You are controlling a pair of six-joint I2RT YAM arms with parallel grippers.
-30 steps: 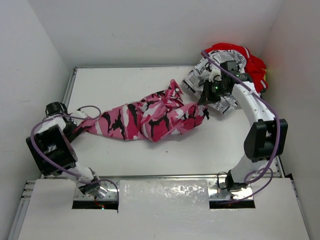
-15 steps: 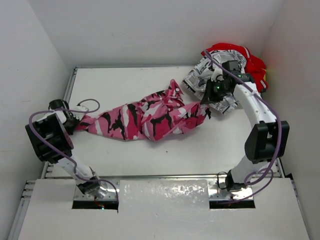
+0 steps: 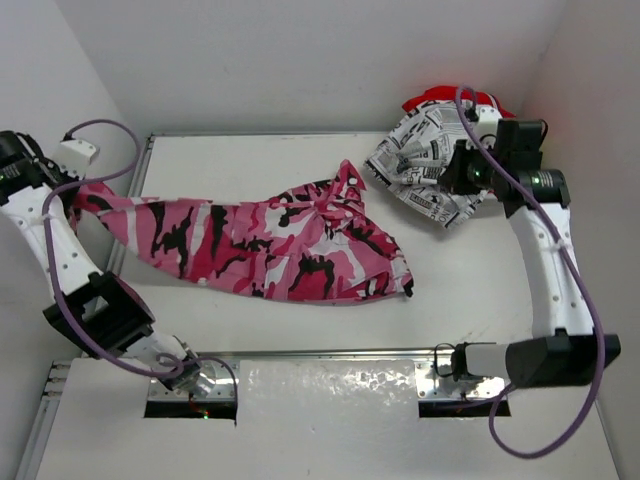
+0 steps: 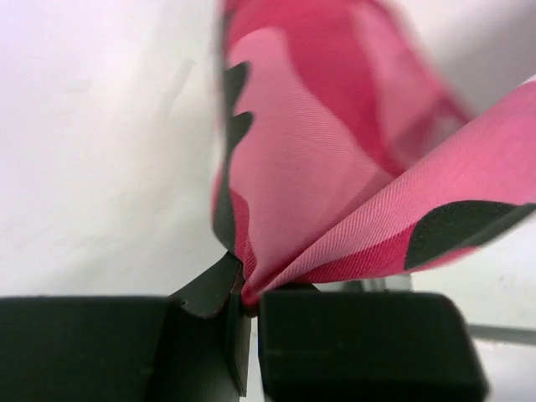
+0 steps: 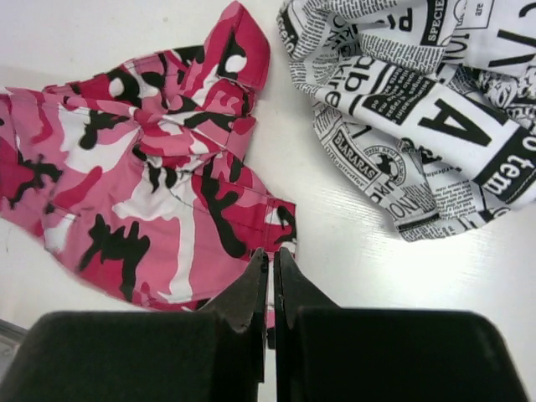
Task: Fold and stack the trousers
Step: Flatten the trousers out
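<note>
The left gripper (image 4: 247,295) is clenched on a fold of pink cloth, its two dark fingers (image 4: 360,343) pinching one leg end of the camouflage trousers (image 3: 270,245). In the overhead view that arm reaches up and far out to the left, past the left rail of the table (image 3: 250,165), so the held leg end hangs off the surface there. From that point the camouflage trousers run in a long band toward the right. The wider part is spread flat near the middle of the table, and a bunched bit points toward the back.

The right gripper (image 5: 270,276) is closed with nothing in it (its fingertips meet in a thin line, with no cloth between them). It hangs above the table over the gap between two garments. The right end of the camouflage trousers lies below it to one side, and the newsprint trousers (image 3: 420,170) lie to the other.

The newsprint trousers sit in a crumpled heap at the far right corner of the table, near the camouflage pair, though whether the two touch cannot be told. The red trousers (image 3: 435,98) lie behind that heap, against the back corner, mostly hidden by it and by the right arm.
</note>
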